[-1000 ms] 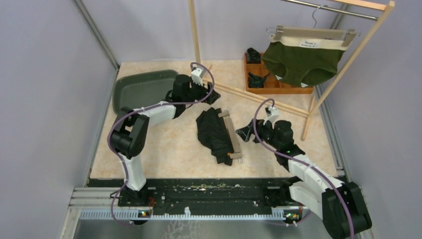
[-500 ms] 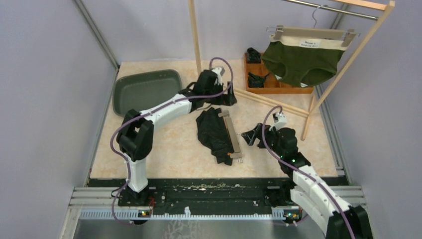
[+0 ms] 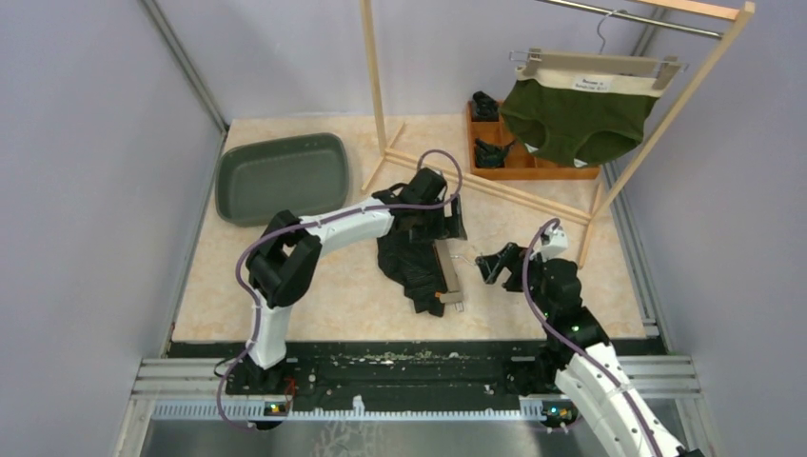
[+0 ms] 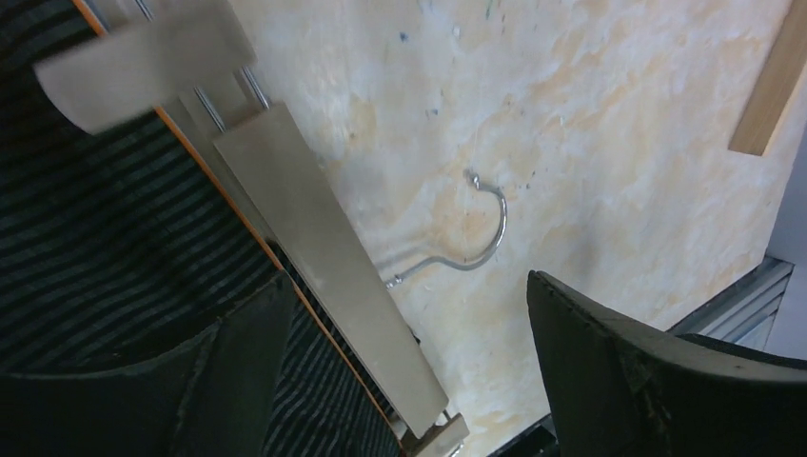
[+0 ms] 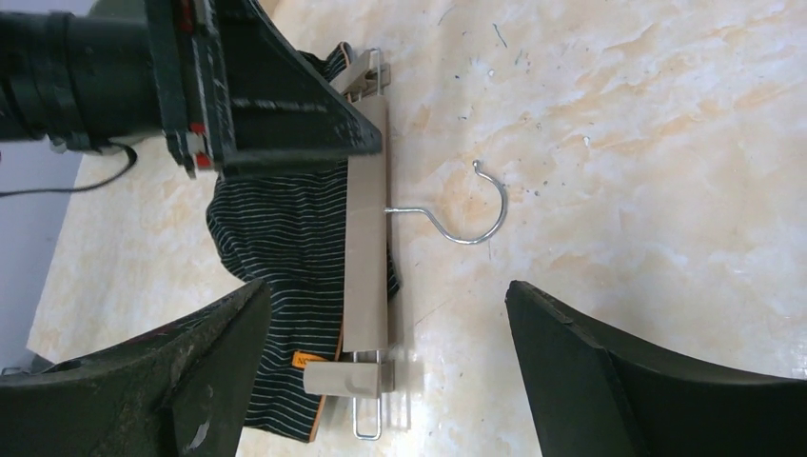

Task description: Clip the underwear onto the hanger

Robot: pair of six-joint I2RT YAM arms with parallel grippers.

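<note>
- Underwear (image 3: 400,259), black and striped, lies mid-scene on the table (image 3: 214,286), directly below the left gripper (image 3: 449,221), whose jaws are spread over the hanger (image 4: 324,257) bar (nothing pinched).
- Right gripper (image 3: 495,264), equally spread, hovers just right of the hook (image 5: 501,214), probably to steady it.
- Hanger lies along the cloth's right edge, which suits clipping.

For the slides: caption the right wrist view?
Right gripper, jaws open, facing the clip hanger laid along the striped underwear on the table; left gripper over its far end.
</note>
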